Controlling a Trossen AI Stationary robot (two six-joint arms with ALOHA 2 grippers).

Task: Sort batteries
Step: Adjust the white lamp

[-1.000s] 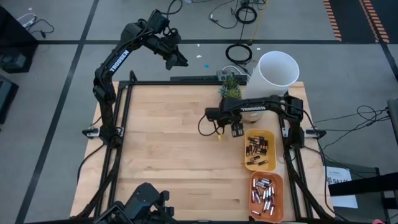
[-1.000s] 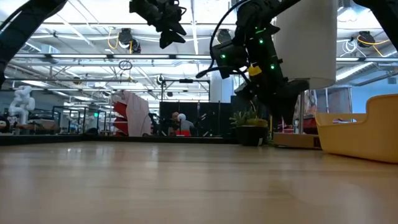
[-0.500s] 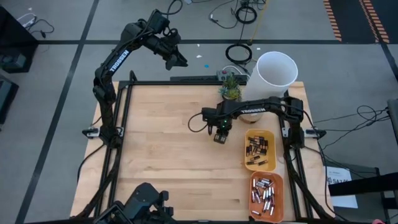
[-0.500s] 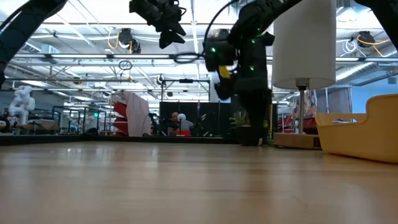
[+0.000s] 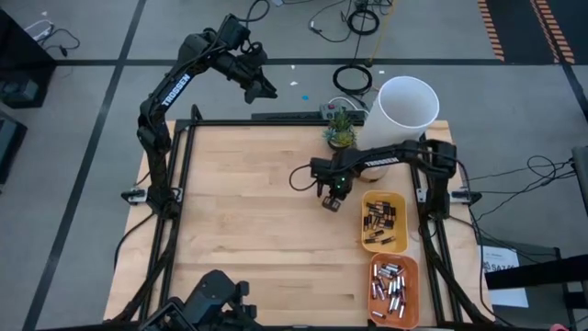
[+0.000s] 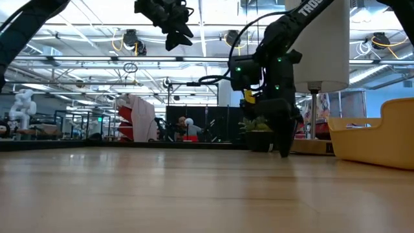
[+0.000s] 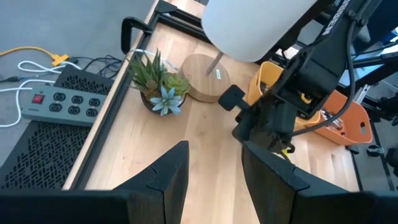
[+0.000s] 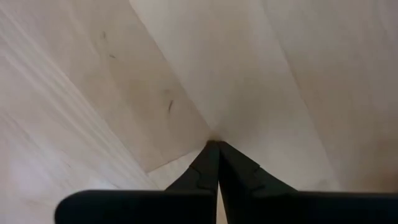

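Note:
The batteries lie in two trays at the table's right edge: dark ones in the yellow tray [image 5: 383, 221], silvery ones in the orange tray [image 5: 393, 290]. My right gripper [image 5: 331, 202] stands just left of the yellow tray. It points straight down, shut, with its tips [image 8: 214, 144] down at the bare wood and no battery showing between them. My left gripper [image 5: 262, 87] hangs high beyond the table's far edge, open [image 7: 214, 168] and holding nothing. My right gripper's shut fingertips [image 6: 284, 153] come down from above onto the tabletop [image 8: 249, 93]. Their shadow meets them at the wood, but I cannot tell whether they touch it. Nothing shows between the fingers.
A white lamp shade [image 5: 404, 106] on a round wooden base [image 7: 205, 68] stands at the far right corner. A small potted plant [image 5: 340, 136] is beside it. A power strip [image 7: 68, 99] lies on the floor beyond the far edge. Bare wood stretches left of my right gripper.
My right gripper has sunk to the tabletop. It first swung a little toward the left, then back toward the yellow tray. It has rolled and tipped until it points straight down, and its fingers have shut.

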